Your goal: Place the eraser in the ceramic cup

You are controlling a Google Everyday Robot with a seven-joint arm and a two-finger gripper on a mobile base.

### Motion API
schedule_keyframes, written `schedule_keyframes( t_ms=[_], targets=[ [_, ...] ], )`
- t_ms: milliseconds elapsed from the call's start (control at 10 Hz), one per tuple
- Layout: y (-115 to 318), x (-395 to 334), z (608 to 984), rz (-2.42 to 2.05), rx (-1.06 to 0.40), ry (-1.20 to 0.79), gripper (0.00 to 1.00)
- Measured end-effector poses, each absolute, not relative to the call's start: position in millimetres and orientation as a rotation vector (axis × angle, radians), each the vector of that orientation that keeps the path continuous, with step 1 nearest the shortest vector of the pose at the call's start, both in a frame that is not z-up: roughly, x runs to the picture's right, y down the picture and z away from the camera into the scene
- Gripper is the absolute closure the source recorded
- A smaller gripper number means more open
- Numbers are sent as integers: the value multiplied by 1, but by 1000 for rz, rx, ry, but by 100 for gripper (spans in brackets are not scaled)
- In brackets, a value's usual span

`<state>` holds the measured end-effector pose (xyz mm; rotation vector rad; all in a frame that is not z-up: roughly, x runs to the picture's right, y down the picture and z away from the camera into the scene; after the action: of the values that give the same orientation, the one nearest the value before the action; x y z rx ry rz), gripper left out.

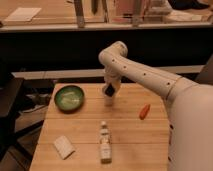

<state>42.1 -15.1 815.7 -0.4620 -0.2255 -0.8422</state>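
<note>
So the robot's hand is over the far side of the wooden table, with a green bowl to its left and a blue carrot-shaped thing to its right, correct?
Nearly. The camera view shows the carrot-shaped piece is orange, not blue. The rest holds: the hand is over the far side of the wooden table, with the green bowl to its left in the picture.

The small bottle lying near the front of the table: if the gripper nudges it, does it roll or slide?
The bottle lies on its side on the wooden table, so a sideways nudge would probably roll it. It looks small, likely light. The gripper hangs farther back, beside the green bowl.
</note>
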Motion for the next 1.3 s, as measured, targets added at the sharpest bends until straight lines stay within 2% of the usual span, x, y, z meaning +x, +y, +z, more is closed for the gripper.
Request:
schedule_keyframes(
  t_ms=[200, 300, 600, 700, 1100, 1300],
  targets=[
    [-15, 42, 816, -843, -460, -230, 98],
    [-15, 42, 816, -842, -458, -233, 94],
    [-14, 41, 817, -840, -451, -249, 93],
    [-13, 41, 817, -837, -451, -251, 87],
    [-13, 40, 817, -837, -447, -257, 86],
    [-13, 40, 818, -834, -445, -262, 78]
  ],
)
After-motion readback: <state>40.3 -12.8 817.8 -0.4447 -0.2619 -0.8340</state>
